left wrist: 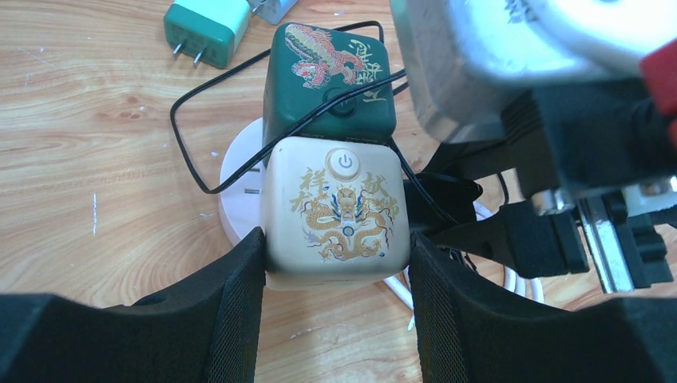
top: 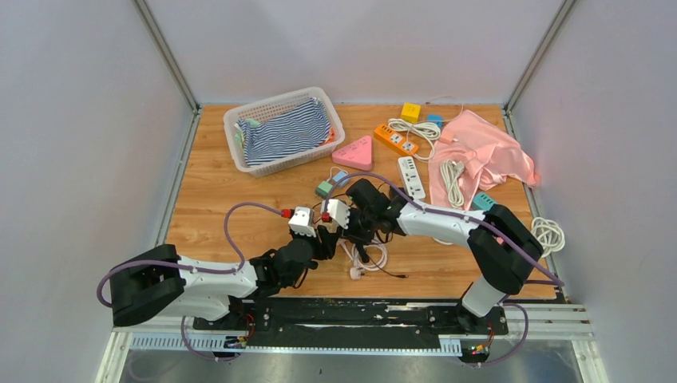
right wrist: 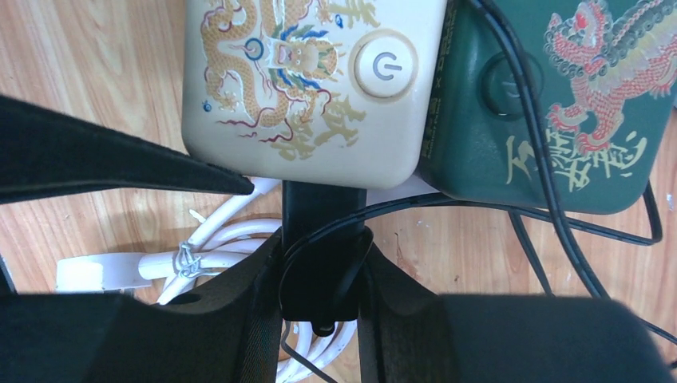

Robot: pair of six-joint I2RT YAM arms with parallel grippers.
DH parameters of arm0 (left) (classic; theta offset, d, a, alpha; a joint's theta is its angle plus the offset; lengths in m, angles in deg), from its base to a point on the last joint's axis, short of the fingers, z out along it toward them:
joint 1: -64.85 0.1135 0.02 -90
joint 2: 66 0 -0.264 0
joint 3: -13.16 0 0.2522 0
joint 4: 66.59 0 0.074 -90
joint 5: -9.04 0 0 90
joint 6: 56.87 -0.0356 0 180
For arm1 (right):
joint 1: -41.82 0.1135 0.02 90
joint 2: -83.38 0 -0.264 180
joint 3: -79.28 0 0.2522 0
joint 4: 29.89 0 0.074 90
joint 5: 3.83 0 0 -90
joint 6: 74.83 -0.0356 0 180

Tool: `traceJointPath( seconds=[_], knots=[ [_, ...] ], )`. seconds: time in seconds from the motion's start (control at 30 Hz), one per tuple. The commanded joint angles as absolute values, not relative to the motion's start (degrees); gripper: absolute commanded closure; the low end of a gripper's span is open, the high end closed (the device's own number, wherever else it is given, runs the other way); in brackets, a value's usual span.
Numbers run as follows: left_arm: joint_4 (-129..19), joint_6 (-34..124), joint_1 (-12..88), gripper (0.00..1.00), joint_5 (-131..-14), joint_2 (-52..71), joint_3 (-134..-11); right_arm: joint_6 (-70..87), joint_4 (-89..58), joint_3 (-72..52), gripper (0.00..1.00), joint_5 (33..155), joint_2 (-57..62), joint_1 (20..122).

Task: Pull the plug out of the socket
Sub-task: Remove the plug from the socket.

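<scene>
Wooden table (top: 215, 199); left pincer (left wrist: 335, 243) grips cream socket cube (left wrist: 339, 199), right pincer (right wrist: 321, 251) clenched on black plug (right wrist: 323, 203), prongs hidden.

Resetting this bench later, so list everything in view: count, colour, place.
basket: 1, white, far left
striped cloth: 1, blue-white, in the basket
triangle block: 1, pink, right of basket
orange power strip: 1, orange, far centre
white power strip: 1, white, beside pink cloth
yellow cube: 1, yellow, far edge
pink cloth: 1, pink, far right
cable coil: 1, white, right edge
adapter: 1, light green, beyond the socket cubes
green socket cube: 1, dark green, centre, touching the cream one
cream socket cube: 1, cream, centre
black plug: 1, black, at the cream cube's side
table: 1, wood-brown, under everything
left fingers: 2, black, clamped on cream socket cube
right fingers: 2, black, shut on black plug
</scene>
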State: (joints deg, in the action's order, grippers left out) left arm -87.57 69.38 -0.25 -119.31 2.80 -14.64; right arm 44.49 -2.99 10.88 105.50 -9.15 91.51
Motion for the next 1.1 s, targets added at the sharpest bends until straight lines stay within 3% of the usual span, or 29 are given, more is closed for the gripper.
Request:
traceJointPath(
  seconds=[0.0, 0.3, 0.7, 0.93, 1.07],
  knots=[
    [-86.34, 73.21, 0.95, 1.00, -120.71, 4.43, -15.43, 44.98, 3.03, 10.07, 1.00, 112.78, -10.87, 98.55],
    [-86.23, 73.21, 1.13, 1.00, -120.42, 4.47, -15.49, 46.50, 3.77, 12.55, 1.00, 117.45, -9.48, 84.88],
    [-86.22, 73.47, 1.18, 1.00, -120.38, 4.91, -15.64, 46.36, 6.41, 8.03, 1.00, 119.22, -9.83, 98.37],
    [-85.94, 73.47, 1.30, 1.00, -120.33, 5.09, -15.89, 46.38, 7.16, 9.81, 1.00, 122.72, -10.89, 83.90],
    [-85.62, 73.81, 1.30, 1.00, -120.52, 5.14, -15.92, 46.22, 7.25, 10.67, 1.00, 125.86, -10.59, 83.30]
  ],
)
